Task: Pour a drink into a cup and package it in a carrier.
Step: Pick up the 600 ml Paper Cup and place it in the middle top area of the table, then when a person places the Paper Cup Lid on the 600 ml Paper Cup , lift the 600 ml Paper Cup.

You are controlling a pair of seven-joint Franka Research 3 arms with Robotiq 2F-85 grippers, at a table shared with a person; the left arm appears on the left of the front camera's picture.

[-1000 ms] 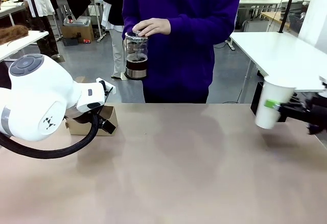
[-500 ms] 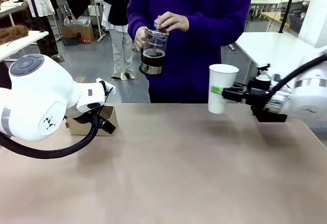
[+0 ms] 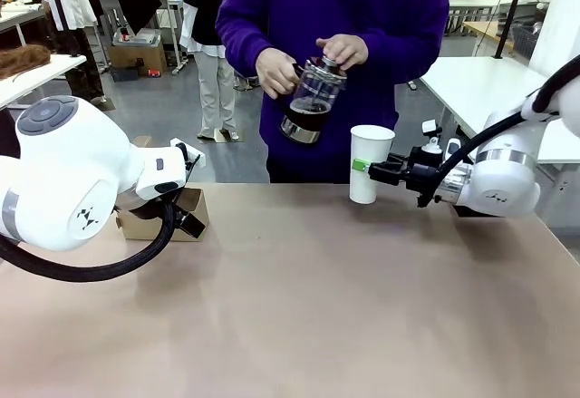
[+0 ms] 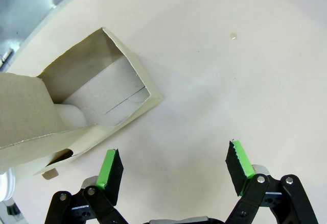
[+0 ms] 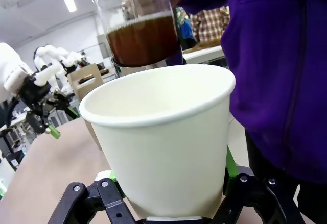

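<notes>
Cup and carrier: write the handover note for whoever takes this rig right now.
Left gripper: open, empty, over the table beside the carrier.
Right gripper: shut on the cup, which is upright, unlidded and empty.
The person's hands tilt the jug of drink close by the cup's rim.
Done: cup presented. Nothing poured yet.
To do: pour, then set the cup in the carrier.

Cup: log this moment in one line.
cup: unlidded, gripped by right jaws | jug: tilted in person's hands, no stream | left jaws: open beside carrier
</notes>
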